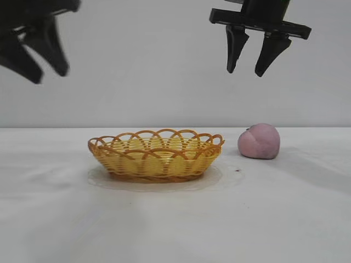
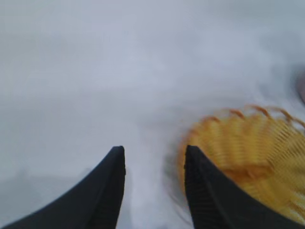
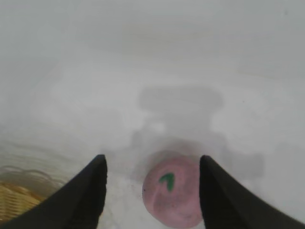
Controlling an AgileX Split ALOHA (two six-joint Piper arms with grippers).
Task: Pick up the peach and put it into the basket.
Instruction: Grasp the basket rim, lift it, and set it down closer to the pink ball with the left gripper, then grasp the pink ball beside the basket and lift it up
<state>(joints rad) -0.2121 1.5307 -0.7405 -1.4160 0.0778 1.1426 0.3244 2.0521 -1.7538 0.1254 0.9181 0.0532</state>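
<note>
Peach (image 1: 259, 141) on white table (image 1: 175, 219), beside basket (image 1: 156, 155), apart from its rim, not yet lifted. Basket holds no peach.

Right gripper (image 1: 248, 70) hangs high over peach, fingers spread, nothing between; wrist view puts peach (image 3: 172, 195) between fingertips, green mark on top.

Left gripper (image 1: 38, 68) high, off to basket's left side, fingers parted, holding nothing; basket (image 2: 248, 162) visible under it.

Judgement: peach looks light, rounded, matte skin, possibly soft. Likely to roll if nudged. Grip across widest middle, moderate squeeze.
</note>
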